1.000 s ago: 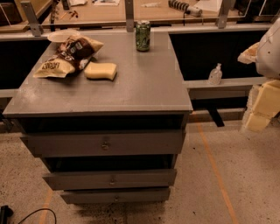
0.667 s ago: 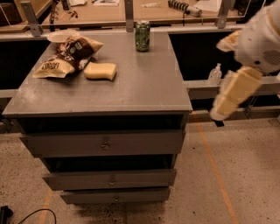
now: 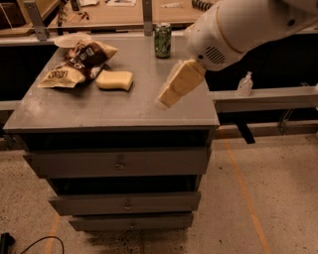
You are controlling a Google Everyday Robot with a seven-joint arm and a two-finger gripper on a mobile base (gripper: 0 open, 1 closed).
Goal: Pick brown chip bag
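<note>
The brown chip bag (image 3: pixel 75 65) lies crumpled at the back left of the grey cabinet top (image 3: pixel 89 111), dark brown in the middle with tan-yellow ends. My gripper (image 3: pixel 171 94) hangs from the white arm (image 3: pixel 238 27), which comes in from the upper right. The gripper sits over the right part of the top, well right of the bag and apart from it, and holds nothing that I can see.
A pale-yellow sponge (image 3: pixel 115 79) lies just right of the bag. A green can (image 3: pixel 162 40) stands at the back edge. The cabinet has three drawers (image 3: pixel 119 161). A small clear bottle (image 3: pixel 245 84) stands on a rail to the right. A wooden bench (image 3: pixel 114 12) stands behind.
The arm has swung in from the right side of the cabinet and now reaches over its top, leftward toward the objects. The bag, sponge and can have not moved.
</note>
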